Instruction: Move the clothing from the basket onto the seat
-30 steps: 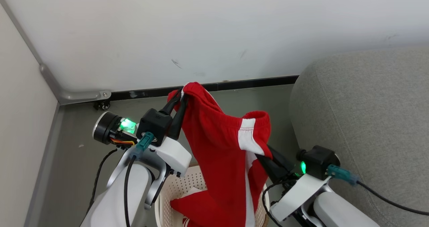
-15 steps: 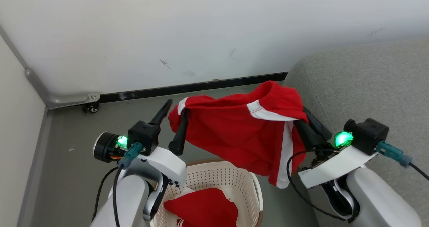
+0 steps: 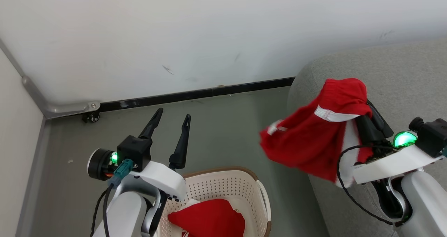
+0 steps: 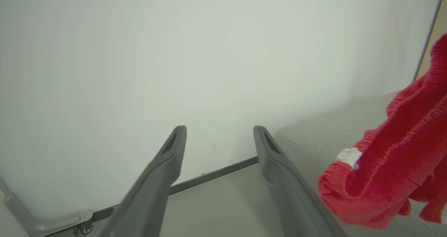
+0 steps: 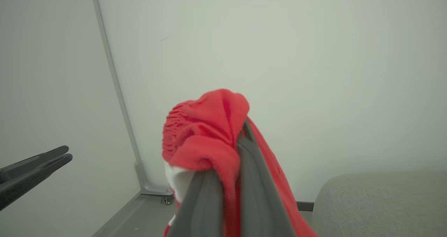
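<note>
Pinching a bunched fold of the red garment (image 3: 310,142) between the pressed-together jaws of the right gripper (image 3: 371,120), at the right of the head view, with the ribbed waistband humping over the fingertips. Gripping high on the cloth, letting the loose bulk hang down and leftward, clear of snags. Carrying that bulk across the rounded left edge of the seat (image 3: 401,72), partly over grey cushion and partly over bare floor (image 3: 223,125). Not yet resting on the cushion, seemingly, though the head view is giving no clear gap beneath the lowest fold.

Spreading the jaws of the left gripper (image 3: 174,113) wide apart at centre left, gripping nothing, fingers pointing up the frame toward the wall (image 3: 209,37). Leaving the cloth to one arm alone for the placing. Hovering just past the upper-left rim of the basket (image 3: 223,170) at bottom centre, handy for dipping in.

Lying crumpled inside that basket, at the bottom edge of the frame: the second red garment (image 3: 209,219).

Judging the job as about halfway: one piece needing lowering and releasing onto the seat, the other needing fetching.
</note>
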Tool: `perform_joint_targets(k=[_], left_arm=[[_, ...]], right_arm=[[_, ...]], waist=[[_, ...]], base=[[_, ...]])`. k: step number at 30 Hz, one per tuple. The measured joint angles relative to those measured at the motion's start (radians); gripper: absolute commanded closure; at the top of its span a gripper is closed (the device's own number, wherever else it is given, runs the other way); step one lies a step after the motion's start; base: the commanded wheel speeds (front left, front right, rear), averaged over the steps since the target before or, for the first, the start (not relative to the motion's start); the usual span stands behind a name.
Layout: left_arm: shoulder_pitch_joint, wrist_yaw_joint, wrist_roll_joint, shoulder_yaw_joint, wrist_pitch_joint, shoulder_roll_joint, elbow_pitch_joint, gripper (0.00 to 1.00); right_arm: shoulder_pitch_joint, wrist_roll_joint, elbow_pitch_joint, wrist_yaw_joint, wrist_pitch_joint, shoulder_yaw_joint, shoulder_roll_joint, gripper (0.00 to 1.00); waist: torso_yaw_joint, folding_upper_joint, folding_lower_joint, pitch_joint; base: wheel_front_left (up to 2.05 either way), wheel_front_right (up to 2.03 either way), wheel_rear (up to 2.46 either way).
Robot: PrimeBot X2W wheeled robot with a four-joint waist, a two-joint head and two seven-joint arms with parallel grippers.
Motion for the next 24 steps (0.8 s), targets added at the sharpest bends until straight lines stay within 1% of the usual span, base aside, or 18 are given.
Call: perform_joint_targets(k=[11, 17, 21, 24], left_arm=[[0.030, 0.003, -0.014, 0.004, -0.017, -0.005, -0.016, 0.00], [0.031, 0.003, -0.015, 0.016, -0.025, -0.007, -0.027, 0.00], [0.043, 0.003, -0.022, 0.022, -0.025, -0.008, -0.027, 0.00], [0.048, 0.003, -0.023, 0.025, -0.025, -0.008, -0.027, 0.00]], right_arm=[[0.135, -0.018, -0.053, 0.000, 0.000, -0.093, -0.001, 1.00], [0.209, -0.023, -0.091, 0.000, 0.000, -0.148, 0.031, 1.00], [0.252, -0.030, -0.118, 0.000, 0.000, -0.170, 0.056, 1.00], [0.270, -0.040, -0.132, 0.000, 0.000, -0.181, 0.063, 1.00]], waist=[[-0.052, 0.0000, 0.0000, -0.008], [-0.093, 0.0000, 0.0001, -0.012], [-0.123, 0.0000, 0.0000, -0.014], [-0.139, 0.0000, 0.0000, -0.015]], base=[[0.00, 0.00, 0.00], [0.00, 0.00, 0.00], [0.00, 0.00, 0.00], [0.00, 0.00, 0.00]])
